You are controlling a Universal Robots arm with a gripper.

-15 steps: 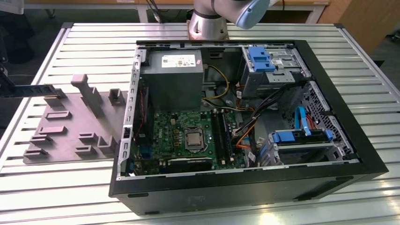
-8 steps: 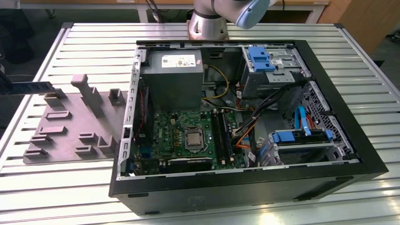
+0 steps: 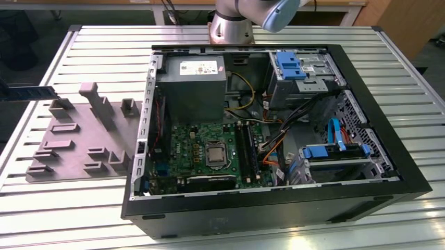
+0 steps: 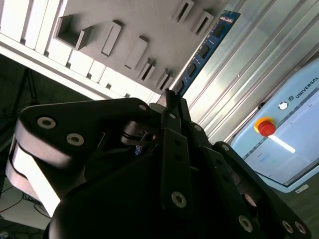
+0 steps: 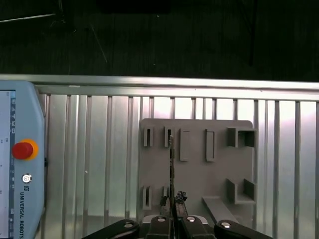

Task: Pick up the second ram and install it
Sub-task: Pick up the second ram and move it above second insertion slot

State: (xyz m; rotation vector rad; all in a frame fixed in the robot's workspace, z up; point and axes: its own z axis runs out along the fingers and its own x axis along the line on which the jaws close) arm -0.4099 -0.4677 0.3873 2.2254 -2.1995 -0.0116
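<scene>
– On the slatted table (image 3: 292,36), how far along is the job?

– Partway, I'd judge. The open computer case (image 3: 410,179) shows its green motherboard (image 3: 184,138), and the black slot rails (image 3: 245,148) there are well apart from the strip. So it is picked up but not yet installed. Whether another stick already sits in those rails, I cannot tell.

– Where is the second ram (image 3: 28,92)?

– At the exterior view's left edge, just beyond the grey fixture plate (image 3: 76,130) and apparently lifted off it. In the first wrist view the gripper (image 5: 172,211) has its fingers pressed onto the middle of the strip, pinching it.

– Which way does it point?

– Its long axis runs across the fingertips. In the exterior view it lies roughly level, with one end toward the exterior view's right, the case side. The first wrist view sees it edge-on, as a thin line over the plate.
</scene>
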